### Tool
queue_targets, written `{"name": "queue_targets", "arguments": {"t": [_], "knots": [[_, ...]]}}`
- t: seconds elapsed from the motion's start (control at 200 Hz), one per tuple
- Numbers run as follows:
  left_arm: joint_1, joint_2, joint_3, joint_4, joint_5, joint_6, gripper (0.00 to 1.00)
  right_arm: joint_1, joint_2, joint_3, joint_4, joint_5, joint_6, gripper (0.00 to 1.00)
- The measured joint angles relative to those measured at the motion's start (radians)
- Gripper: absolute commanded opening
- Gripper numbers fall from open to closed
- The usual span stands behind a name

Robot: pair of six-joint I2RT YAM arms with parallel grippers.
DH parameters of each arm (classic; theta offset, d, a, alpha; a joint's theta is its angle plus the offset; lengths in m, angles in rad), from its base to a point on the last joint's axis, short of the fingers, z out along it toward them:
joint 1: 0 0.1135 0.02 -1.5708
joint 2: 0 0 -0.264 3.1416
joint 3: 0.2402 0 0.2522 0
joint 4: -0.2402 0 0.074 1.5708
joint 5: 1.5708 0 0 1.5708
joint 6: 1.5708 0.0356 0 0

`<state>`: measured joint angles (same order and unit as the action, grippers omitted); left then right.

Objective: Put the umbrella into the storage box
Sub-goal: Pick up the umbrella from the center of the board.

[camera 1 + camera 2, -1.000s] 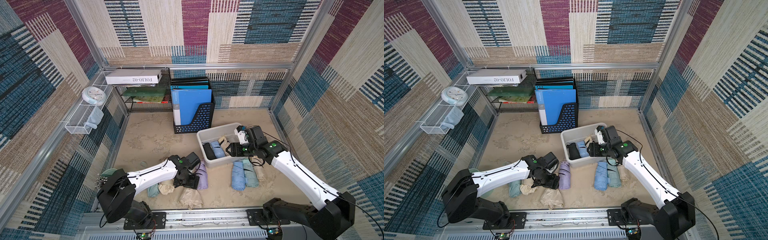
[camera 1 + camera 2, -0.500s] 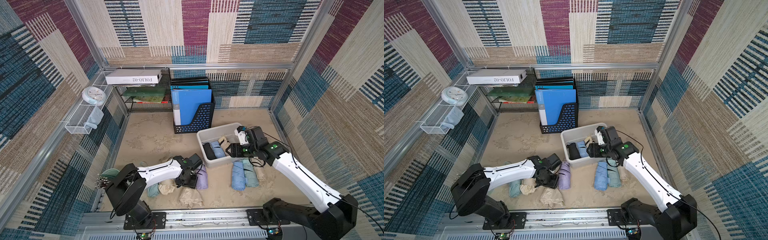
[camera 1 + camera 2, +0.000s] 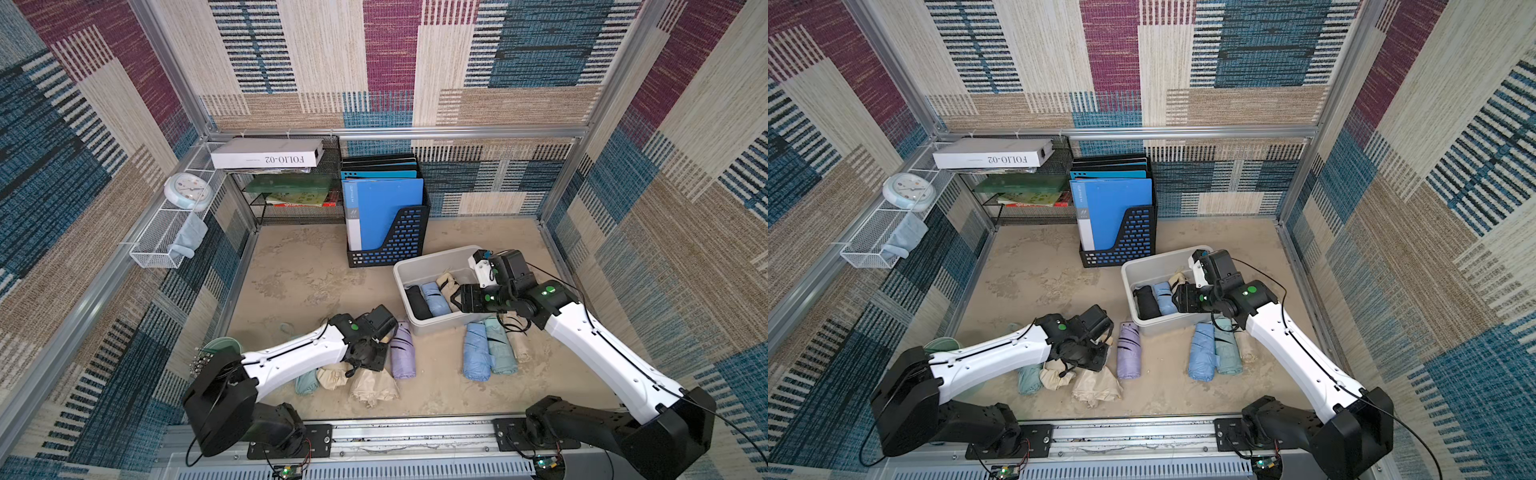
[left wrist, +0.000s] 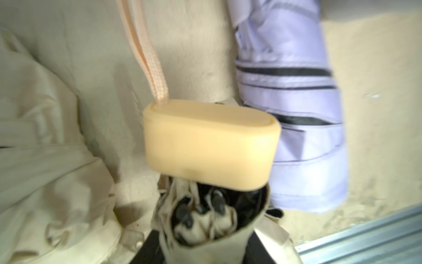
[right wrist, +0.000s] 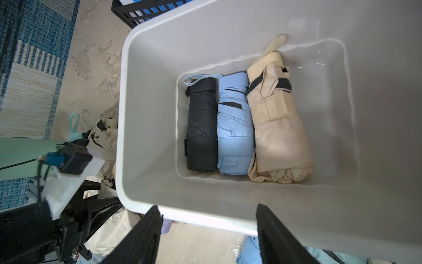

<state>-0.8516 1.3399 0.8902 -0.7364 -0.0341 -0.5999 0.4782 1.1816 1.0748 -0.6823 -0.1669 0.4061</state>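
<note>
The storage box (image 3: pixel 432 254) (image 3: pixel 1156 258) (image 5: pixel 121 114) is a pale grey tub that holds a black umbrella (image 5: pixel 202 128), a light blue one (image 5: pixel 235 128) and a cream one (image 5: pixel 276 128). My right gripper (image 3: pixel 456 300) (image 5: pixel 207 209) hangs open and empty over the box's near rim. My left gripper (image 3: pixel 368 358) (image 4: pixel 205 246) is shut on a cream umbrella (image 4: pixel 210 146). Its black fingers press the folded canopy on both sides, and the handle cap with its peach strap points toward the camera. The lilac umbrella (image 3: pixel 402 353) (image 4: pixel 296 114) lies right beside it. In both top views the arm hides part of the held umbrella.
A loose cream umbrella (image 3: pixel 372 388) and a teal one (image 3: pixel 307 380) lie by my left arm. Blue (image 3: pixel 476 353), mint (image 3: pixel 500 349) and beige umbrellas lie in front of the box. The black file holder (image 3: pixel 386 232), a wire shelf and a white mesh basket (image 3: pixel 162 237) stand behind.
My left gripper's jaws have closed in on the cream umbrella, and the left arm has shifted. The right arm has stayed where it was.
</note>
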Motion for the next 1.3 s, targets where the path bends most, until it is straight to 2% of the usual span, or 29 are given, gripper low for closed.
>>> {"name": "queue_targets", "arguments": {"t": [0.19, 0.316, 0.646, 0.862, 0.977, 1.302], "knots": [[0.036, -0.204, 0.052, 0.036, -0.020, -0.030, 0.33, 0.018, -0.037, 0.001, 0.058, -0.102, 0.015, 0.71], [0.088, -0.270, 0.085, 0.105, 0.010, -0.047, 0.33, 0.046, -0.061, 0.002, 0.137, -0.206, 0.023, 0.76], [0.173, -0.310, 0.110, 0.346, 0.208, -0.098, 0.33, 0.130, -0.057, 0.011, 0.325, -0.523, 0.078, 0.91], [0.186, -0.309, 0.099, 0.531, 0.332, -0.145, 0.33, 0.163, -0.023, 0.003, 0.391, -0.650, 0.109, 0.99], [0.188, -0.308, 0.086, 0.625, 0.390, -0.180, 0.33, 0.171, -0.010, 0.003, 0.422, -0.687, 0.124, 0.97], [0.191, -0.306, 0.031, 0.870, 0.497, -0.298, 0.33, 0.177, -0.011, -0.022, 0.570, -0.768, 0.204, 0.77]]}}
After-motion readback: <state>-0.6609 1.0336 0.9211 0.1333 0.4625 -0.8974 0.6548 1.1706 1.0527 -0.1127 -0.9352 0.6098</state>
